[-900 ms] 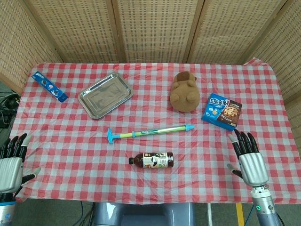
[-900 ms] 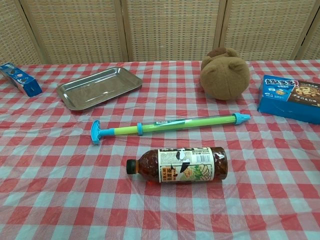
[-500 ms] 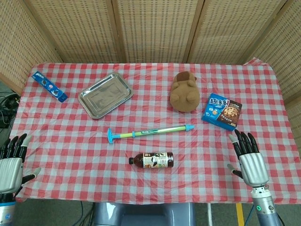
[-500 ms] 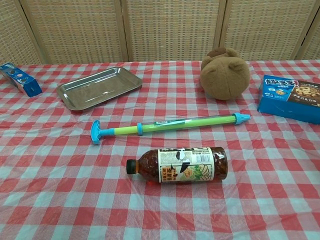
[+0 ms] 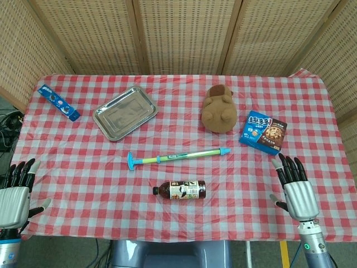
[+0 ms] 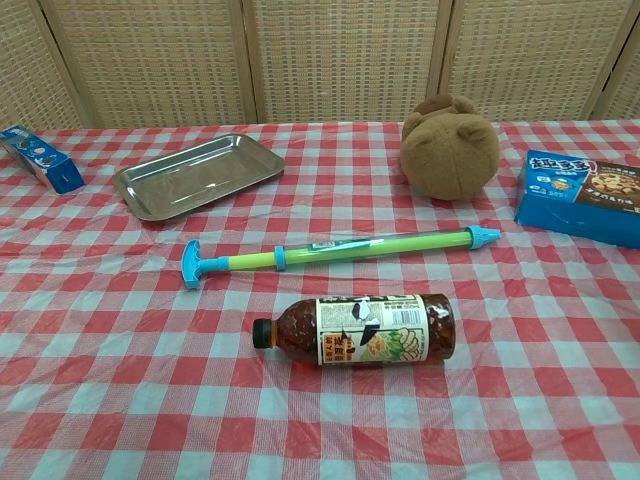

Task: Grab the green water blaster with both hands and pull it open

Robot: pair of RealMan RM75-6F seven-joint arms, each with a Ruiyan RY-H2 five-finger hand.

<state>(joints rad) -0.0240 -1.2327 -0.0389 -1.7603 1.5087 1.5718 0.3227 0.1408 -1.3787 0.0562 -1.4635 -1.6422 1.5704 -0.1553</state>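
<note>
Plainly, both hands are empty, fingers spread: the left hand [image 5: 13,201] sits at the near left edge of the table [image 5: 312,100], the right hand [image 5: 297,188] at the near right edge, each well apart from the blaster [image 5: 177,156]. Only the head view shows them.

The blaster lies flat near the table's middle, roughly crosswise, its blue T-handle [image 6: 192,264] toward the left hand and its blue nozzle [image 6: 484,236] toward the right. A bottle [image 6: 358,328] lies just nearside of it; a plush toy [image 6: 450,145] and a tray [image 6: 195,175] are beyond.

It looks like thin, stiff, light plastic, so it should lift easily, but being smooth and narrow it may roll or slip under the fingers. The likely holds: left hand round the T-handle or the rod just behind it, right hand round the green barrel [image 6: 400,243] near the nozzle, then pull apart along its length. The bottle crowds the near side, so coming from above seems safer.
</note>
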